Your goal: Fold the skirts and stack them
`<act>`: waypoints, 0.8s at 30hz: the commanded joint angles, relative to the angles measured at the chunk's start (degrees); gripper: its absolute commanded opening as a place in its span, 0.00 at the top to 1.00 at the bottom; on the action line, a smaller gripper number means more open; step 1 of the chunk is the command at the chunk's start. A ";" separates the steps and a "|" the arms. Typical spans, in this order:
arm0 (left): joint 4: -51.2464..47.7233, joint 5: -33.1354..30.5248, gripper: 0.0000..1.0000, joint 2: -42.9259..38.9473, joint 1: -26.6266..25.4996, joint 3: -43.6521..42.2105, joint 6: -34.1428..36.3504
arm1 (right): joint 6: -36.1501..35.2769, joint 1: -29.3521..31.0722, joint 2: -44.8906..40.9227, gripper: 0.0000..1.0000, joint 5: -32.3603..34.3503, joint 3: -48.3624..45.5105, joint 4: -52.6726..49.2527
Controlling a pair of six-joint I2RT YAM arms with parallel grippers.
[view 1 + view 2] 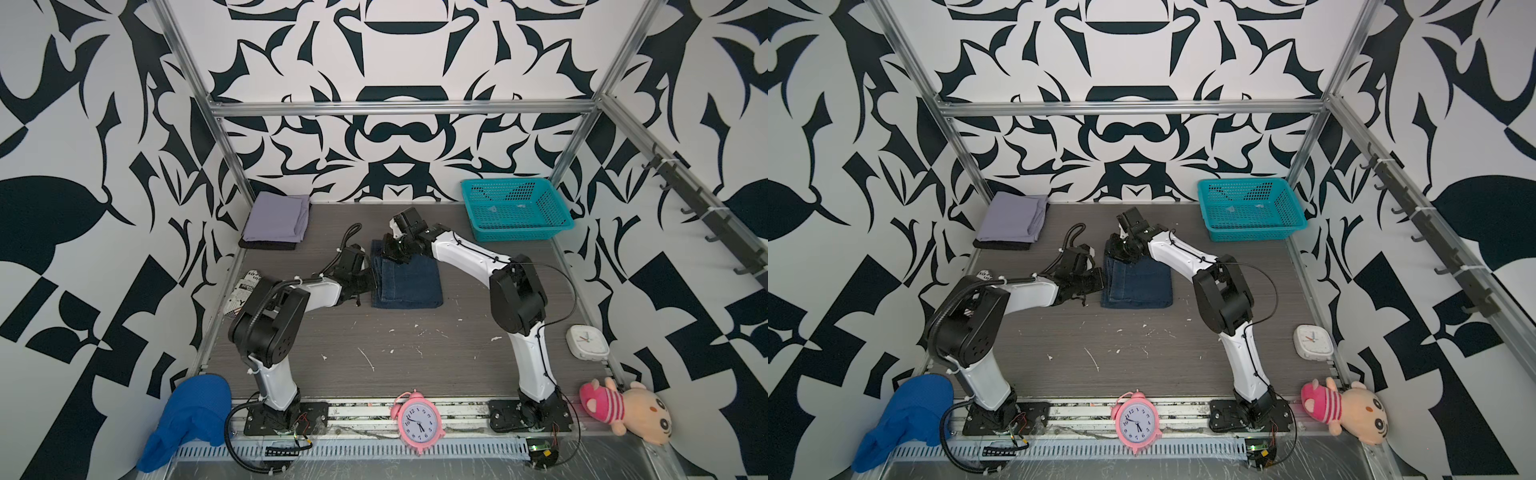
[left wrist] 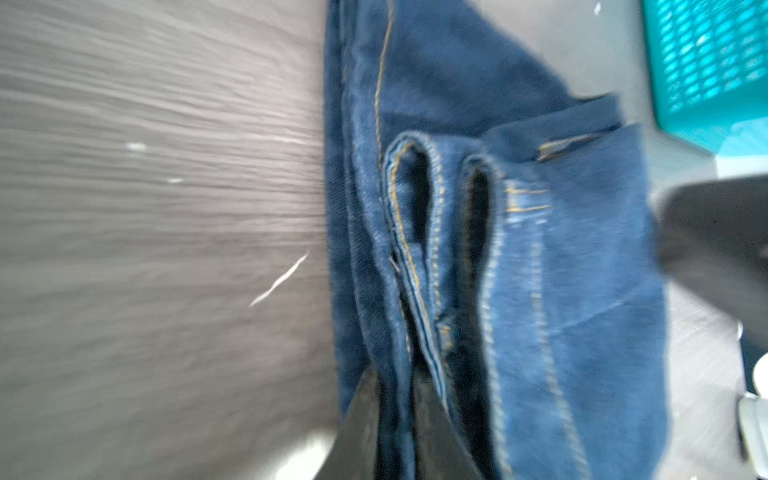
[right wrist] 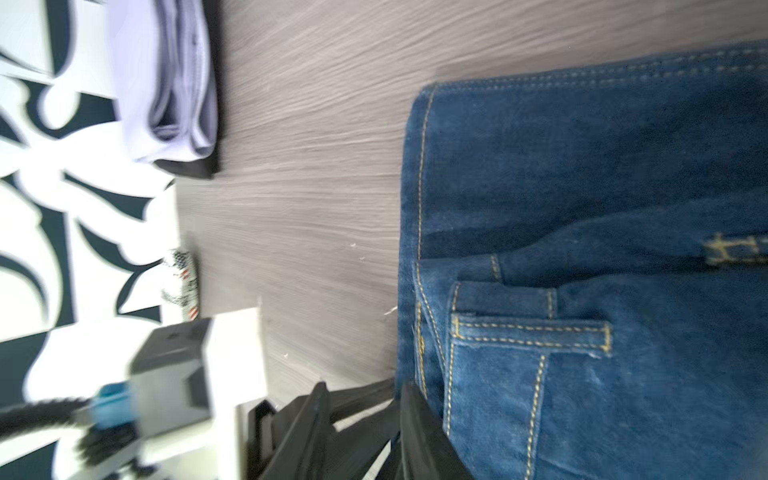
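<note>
- Denim skirt point(image 1: 409, 284) lies folded mid-tabletop point(image 1: 415, 353); lavender skirt point(image 1: 276, 218) sits on black skirt point(image 1: 266, 245) in the far-left corner.
- Left fingers point(image 2: 357, 432) straddle the denim's edge layers; clamped or slack, cannot tell.
- Right fingers point(image 3: 307, 432) are parted and empty, beside its far corner.
- Risk: if a layer snags when the fingers withdraw, the fold likely drags open.
- Writing: pink clock point(image 1: 417, 422) numerals legible; packet point(image 1: 243, 295) print unreadable.

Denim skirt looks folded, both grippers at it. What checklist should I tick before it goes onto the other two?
1. Denim skirt folded into a flat rectangle: ok.
2. Lavender skirt lies folded on black skirt: ok.
3. Left gripper straddles the denim's edge; firm hold: cannot tell, blurred.
4. Right gripper jaws apart beside the denim's corner, nothing between: ok.
5. Table between denim and lavender skirt free of loose items: ok.
</note>
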 commanded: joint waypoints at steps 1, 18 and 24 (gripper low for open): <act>-3.35 -5.87 0.78 -6.95 0.16 -0.95 1.91 | -0.86 -1.30 -10.87 0.67 -0.28 -5.29 8.38; -5.56 13.66 0.85 3.37 -5.17 8.06 5.88 | -6.72 -9.70 -21.33 0.95 -4.83 -40.08 19.66; 0.15 10.89 0.86 6.36 -5.63 2.04 2.72 | -6.37 -10.86 -18.11 0.95 -5.64 -44.69 21.19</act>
